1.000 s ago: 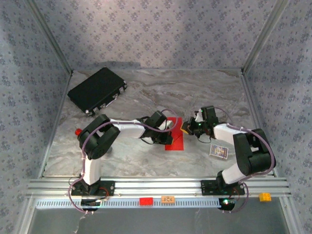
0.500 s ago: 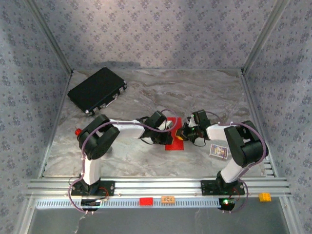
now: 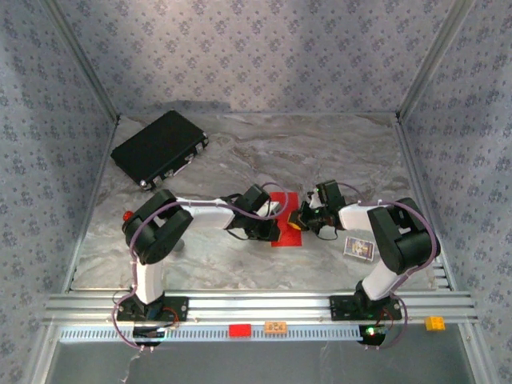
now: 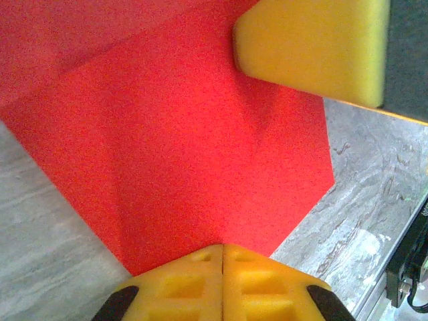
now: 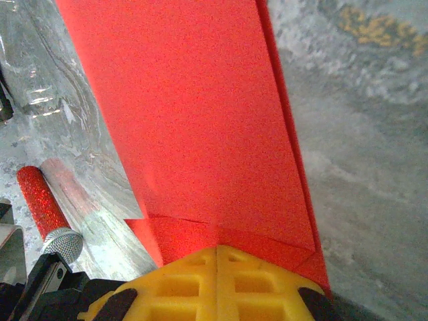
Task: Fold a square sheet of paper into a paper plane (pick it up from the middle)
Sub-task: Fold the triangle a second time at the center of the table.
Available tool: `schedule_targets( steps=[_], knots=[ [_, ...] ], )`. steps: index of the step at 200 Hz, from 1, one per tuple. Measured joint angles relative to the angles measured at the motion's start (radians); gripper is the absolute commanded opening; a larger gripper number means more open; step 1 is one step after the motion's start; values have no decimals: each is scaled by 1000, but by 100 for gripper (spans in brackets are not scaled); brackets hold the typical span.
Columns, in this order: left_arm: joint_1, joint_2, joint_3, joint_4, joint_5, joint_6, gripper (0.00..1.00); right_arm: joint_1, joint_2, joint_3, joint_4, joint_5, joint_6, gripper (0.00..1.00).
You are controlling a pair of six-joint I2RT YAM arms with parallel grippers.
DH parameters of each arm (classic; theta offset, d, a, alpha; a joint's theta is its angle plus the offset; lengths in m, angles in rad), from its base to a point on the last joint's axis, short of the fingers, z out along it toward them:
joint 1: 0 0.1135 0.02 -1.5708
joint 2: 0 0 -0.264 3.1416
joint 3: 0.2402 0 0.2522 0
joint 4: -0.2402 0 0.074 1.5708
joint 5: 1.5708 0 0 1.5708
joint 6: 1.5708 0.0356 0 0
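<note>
The square sheet of paper [image 3: 286, 234] lies mid-table as a flat, creased red rectangle. My left gripper [image 3: 276, 216] comes at it from the left, shut, its tips resting on the sheet's edge. In the left wrist view the shut tips [image 4: 223, 249] touch the red paper [image 4: 187, 134], and the other gripper's yellow finger [image 4: 314, 47] presses at the top right. My right gripper [image 3: 301, 220] is shut as well. Its tips [image 5: 217, 249] sit on small folded flaps of the paper [image 5: 194, 114]. The paper plane is still being folded from the red sheet.
A black case [image 3: 160, 148] lies at the back left. A small printed card [image 3: 359, 248] sits by the right arm. A red glittery stick with a grey tip [image 5: 41, 204] lies at the table's far left. Red [image 3: 239, 330], orange [image 3: 276, 326] and yellow [image 3: 434, 322] blocks rest on the front rail.
My right gripper has swung left and come down onto the paper's right side. The left gripper has shifted only slightly and stays on the paper.
</note>
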Motion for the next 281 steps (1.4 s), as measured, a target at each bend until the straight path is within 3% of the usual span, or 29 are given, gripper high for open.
schedule_targets(
  steps=[75, 118, 161, 195, 281],
  knots=[
    [0, -51, -39, -39, -7, 6, 9, -1, 0, -2, 6, 0, 0, 0],
    [0, -40, 71, -35, -10, -13, 10, -1, 0, -3, 9, 0, 0, 0],
    [0, 64, 166, -3, -2, -28, 8, -5, 2, -3, 16, 1, 0, 0],
    [0, 117, 167, -16, -3, -28, 8, -6, 3, -4, 20, 4, 0, 0],
    [-13, 65, 101, -26, -10, -16, 8, -10, 3, -5, 22, 3, 0, 0]
  ],
)
